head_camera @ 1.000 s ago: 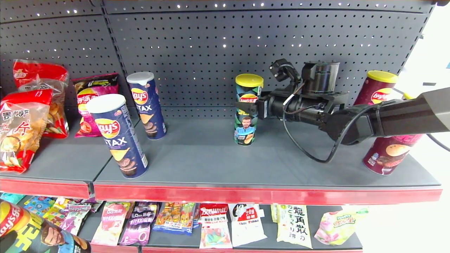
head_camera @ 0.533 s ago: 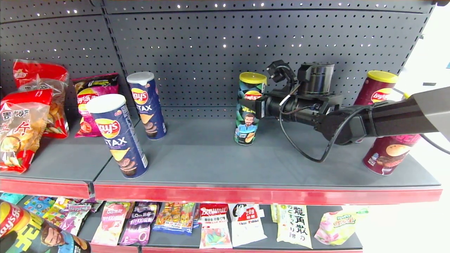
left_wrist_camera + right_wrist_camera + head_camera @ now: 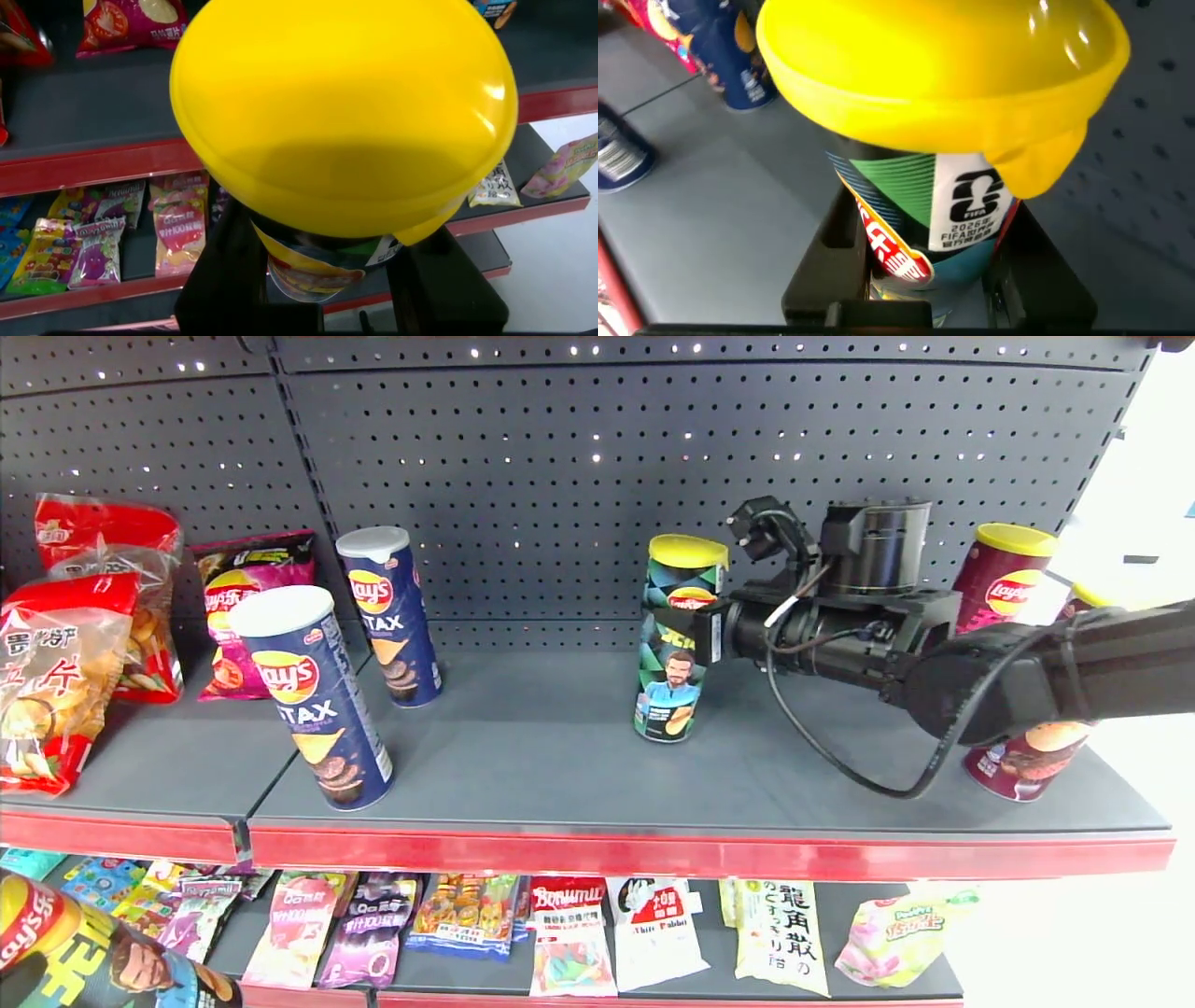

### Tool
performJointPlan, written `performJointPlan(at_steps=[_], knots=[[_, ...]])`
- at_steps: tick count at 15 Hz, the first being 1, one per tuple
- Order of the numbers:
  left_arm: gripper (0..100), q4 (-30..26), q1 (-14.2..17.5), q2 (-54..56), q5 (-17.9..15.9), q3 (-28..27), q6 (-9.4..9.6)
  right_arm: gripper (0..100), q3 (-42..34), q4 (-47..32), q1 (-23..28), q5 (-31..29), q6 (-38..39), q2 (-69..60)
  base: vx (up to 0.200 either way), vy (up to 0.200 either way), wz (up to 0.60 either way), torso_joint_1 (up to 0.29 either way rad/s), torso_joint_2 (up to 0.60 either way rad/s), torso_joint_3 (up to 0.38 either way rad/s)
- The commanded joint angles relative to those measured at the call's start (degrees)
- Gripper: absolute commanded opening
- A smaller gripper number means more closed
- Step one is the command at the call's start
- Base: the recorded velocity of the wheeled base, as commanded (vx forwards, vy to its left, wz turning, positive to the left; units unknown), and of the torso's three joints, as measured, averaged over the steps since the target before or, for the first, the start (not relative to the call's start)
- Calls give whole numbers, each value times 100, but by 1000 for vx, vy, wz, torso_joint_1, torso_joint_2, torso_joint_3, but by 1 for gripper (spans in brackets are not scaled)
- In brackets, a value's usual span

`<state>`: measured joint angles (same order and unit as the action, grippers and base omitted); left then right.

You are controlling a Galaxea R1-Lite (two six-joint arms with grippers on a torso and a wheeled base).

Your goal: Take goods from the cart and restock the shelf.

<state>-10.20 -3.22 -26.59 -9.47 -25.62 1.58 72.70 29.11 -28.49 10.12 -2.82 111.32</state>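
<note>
Nearest, at the lower left of the head view, the near can is held below the level of the top shelf. It shows a black body with yellow lettering, a red logo and a printed figure of a man. In the left wrist view its broad yellow lid faces the camera, and the left gripper is clamped on the body just under the lid, with a dark finger on each side.

Beyond it, the lower shelf carries a row of flat snack bags lying face up. Above them runs the red front edge of the grey top shelf.

On the top shelf, the front blue can stands near the edge with a white lid. At the right a maroon can with a yellow lid stands partly behind the right arm.

Mid-shelf is the green can. It is a tall tube with a yellow lid, a teal and green geometric pattern, a red logo and a man's figure near its foot. It leans slightly, lid toward the right, with its base at the shelf; I cannot tell whether the base touches. The right gripper comes in from the right and pinches the can below the lid, one finger on each side of the body.

Farther back a rear blue can stands upright. At the left a magenta bag and red bags lean toward the dark pegboard.
</note>
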Motion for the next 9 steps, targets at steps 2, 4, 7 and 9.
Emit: performJointPlan(at_steps=[2,4,7,9], knots=[[0,1,-3,4,-20,-4,0,0,-1039,51,-87,-309,-44,-1210,0,0,0,0,0,0],[0,1,-3,4,-20,-4,0,0,-1522,68,-192,-511,-123,-1588,0,0,0,0,0,0],[0,10,-3,-22,-46,-13,0,0,-2296,139,-227,-432,-290,-2009,0,0,0,0,0,0],[0,10,-3,13,-46,-13,0,0,-2401,429,-227,-458,-307,-2001,0,0,0,0,0,0]])
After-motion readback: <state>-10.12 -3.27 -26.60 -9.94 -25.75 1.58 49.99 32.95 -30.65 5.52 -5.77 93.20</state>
